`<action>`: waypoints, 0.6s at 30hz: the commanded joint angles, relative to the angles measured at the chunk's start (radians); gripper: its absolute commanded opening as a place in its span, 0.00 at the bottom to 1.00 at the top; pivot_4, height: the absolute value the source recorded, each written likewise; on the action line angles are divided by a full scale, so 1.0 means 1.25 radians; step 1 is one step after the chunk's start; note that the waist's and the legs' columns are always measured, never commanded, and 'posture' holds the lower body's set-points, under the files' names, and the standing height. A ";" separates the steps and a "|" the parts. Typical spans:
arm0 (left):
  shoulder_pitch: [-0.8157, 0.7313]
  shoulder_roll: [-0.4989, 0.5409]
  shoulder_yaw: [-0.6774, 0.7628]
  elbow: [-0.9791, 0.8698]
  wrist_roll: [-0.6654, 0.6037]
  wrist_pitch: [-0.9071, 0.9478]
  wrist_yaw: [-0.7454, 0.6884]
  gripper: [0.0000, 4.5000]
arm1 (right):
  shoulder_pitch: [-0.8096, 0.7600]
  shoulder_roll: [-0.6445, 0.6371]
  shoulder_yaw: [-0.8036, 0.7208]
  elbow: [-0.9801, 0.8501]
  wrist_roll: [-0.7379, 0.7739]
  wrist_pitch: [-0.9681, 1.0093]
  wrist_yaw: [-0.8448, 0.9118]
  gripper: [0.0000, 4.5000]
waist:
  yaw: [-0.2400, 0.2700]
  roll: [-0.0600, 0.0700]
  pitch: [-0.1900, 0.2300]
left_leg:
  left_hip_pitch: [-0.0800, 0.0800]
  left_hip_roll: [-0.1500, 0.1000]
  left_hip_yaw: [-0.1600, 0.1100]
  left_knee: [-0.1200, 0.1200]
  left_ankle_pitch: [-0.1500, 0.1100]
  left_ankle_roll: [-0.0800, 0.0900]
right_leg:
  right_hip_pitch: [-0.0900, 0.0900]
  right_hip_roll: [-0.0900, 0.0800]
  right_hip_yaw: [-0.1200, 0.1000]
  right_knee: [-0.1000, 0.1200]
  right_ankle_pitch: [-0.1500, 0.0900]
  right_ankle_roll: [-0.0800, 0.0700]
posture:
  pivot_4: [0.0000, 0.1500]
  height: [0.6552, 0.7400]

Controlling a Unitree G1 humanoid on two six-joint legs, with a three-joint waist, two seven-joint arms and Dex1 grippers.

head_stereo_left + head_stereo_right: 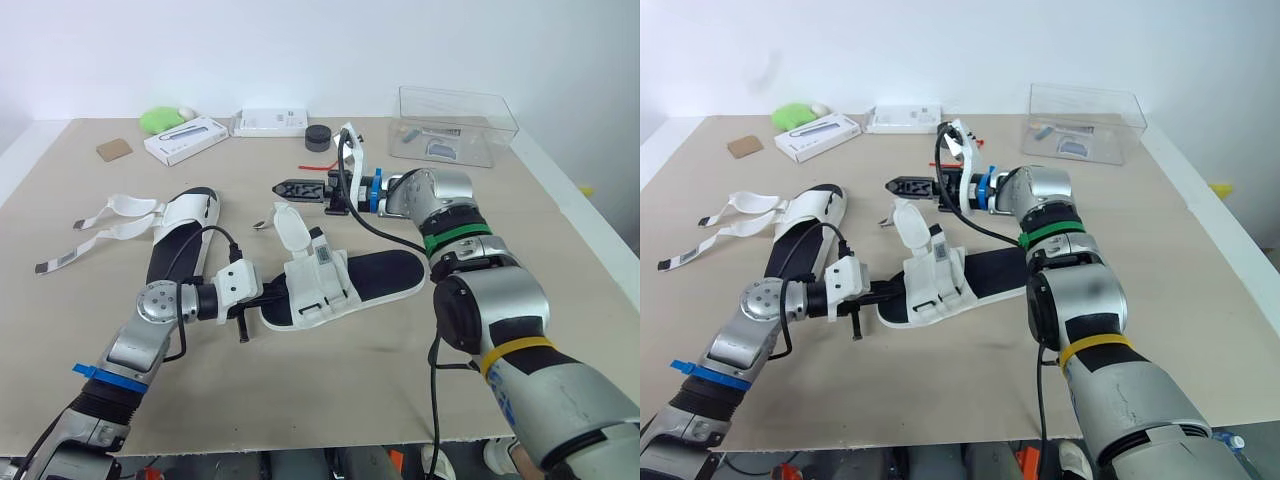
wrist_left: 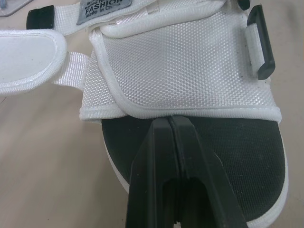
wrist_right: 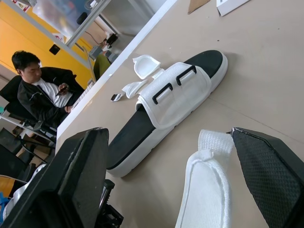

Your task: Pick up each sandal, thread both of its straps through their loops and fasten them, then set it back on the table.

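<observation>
One white-strapped sandal with a black footbed [image 1: 345, 283] lies mid-table, its loose strap [image 1: 291, 224] standing up at the far side. My left gripper [image 1: 262, 298] is shut at its near-left end; in the left wrist view the fingertips [image 2: 161, 124] meet at the hem of the white upper [image 2: 180, 71], above the footbed. My right gripper [image 1: 290, 188] hovers open just beyond that strap; its black fingers [image 3: 71, 180] stand wide apart with the strap tip [image 3: 206, 185] below the gap. The second sandal [image 1: 183, 235] lies to the left, with its straps [image 1: 105, 222] spread out flat.
A clear plastic box [image 1: 455, 125] stands at the back right. Two white boxes [image 1: 185, 140] [image 1: 270, 122], a black round cap [image 1: 318, 137], a green object [image 1: 160, 120] and a brown card [image 1: 114, 149] line the far edge. A seated person [image 3: 40, 90] is beyond the table.
</observation>
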 commanded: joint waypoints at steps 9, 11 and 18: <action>0.018 0.013 -0.005 -0.022 0.006 0.018 -0.002 0.00 | 0.015 0.042 0.054 0.002 -0.037 0.006 0.055 0.99 | -0.001 0.000 0.000 | 0.000 0.000 0.000 0.000 0.000 0.000 | 0.000 0.000 0.000 0.000 0.000 0.000 | 1.00 1.00; 0.020 0.015 -0.005 -0.025 0.006 0.020 -0.002 0.00 | 0.013 0.044 0.057 0.003 -0.041 -0.002 0.061 0.99 | -0.001 0.000 0.000 | 0.000 0.000 0.000 0.000 0.000 0.000 | 0.000 0.000 -0.001 0.000 0.000 0.000 | 1.00 1.00; 0.026 0.018 -0.005 -0.027 0.006 0.020 0.002 0.00 | -0.020 0.052 0.044 0.012 -0.010 0.090 0.135 0.99 | -0.001 0.000 0.000 | 0.000 0.000 0.000 0.000 0.000 0.000 | 0.000 0.000 0.000 0.000 0.000 0.000 | 1.00 1.00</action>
